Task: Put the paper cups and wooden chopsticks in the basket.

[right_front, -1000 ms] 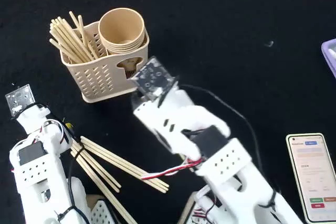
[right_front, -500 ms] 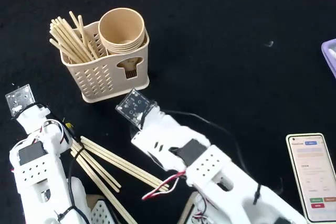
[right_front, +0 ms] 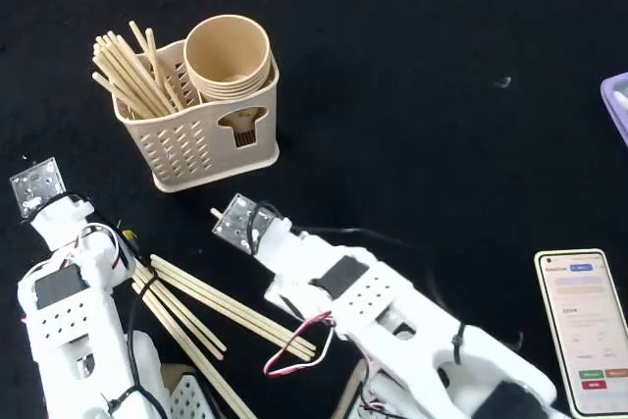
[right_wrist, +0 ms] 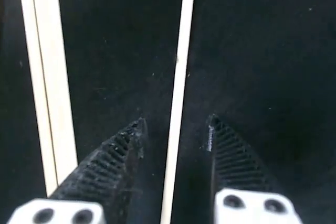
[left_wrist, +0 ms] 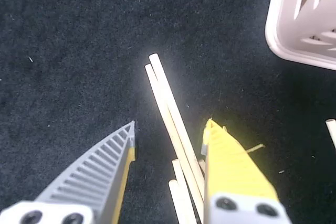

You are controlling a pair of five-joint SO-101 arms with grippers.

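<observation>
pale wood lies in two places: a bundle of chopsticks (right_front: pixel 132 71) stands slanting in the left compartment of the basket (right_front: pixel 196 144), and loose chopsticks (right_front: pixel 231 309) lie fanned on the black table (right_front: pixel 442 95) between the two arms. the paper cups (right_front: pixel 228 51), tan and nested one in another, stand upright in the basket's right compartment, their rim above its wall

the high view gives the layout: the left arm (right_front: pixel 59 306) sits low at the near left corner, and the right arm (right_front: pixel 383 311) stretches toward the basket with its head near the front wall. the wrist views give the jaws. the left gripper (left_wrist: pixel 168 132) is spread apart, one finger grey and one yellow, with two sticks lying side by side on the table between them; whether they touch a finger i cannot tell. a corner of the basket sits beyond. the right gripper (right_wrist: pixel 175 127) is likewise released, its black ribbed fingers straddling a single chopstick (right_wrist: pixel 178 77), with a pair (right_wrist: pixel 44 77) lying just beside

the basket stands toward the far left of the table. a wide stretch of black cloth runs from it to a phone (right_front: pixel 584 326) near the right edge and a purple thing (right_front: pixel 618 105) cut off by that edge
</observation>
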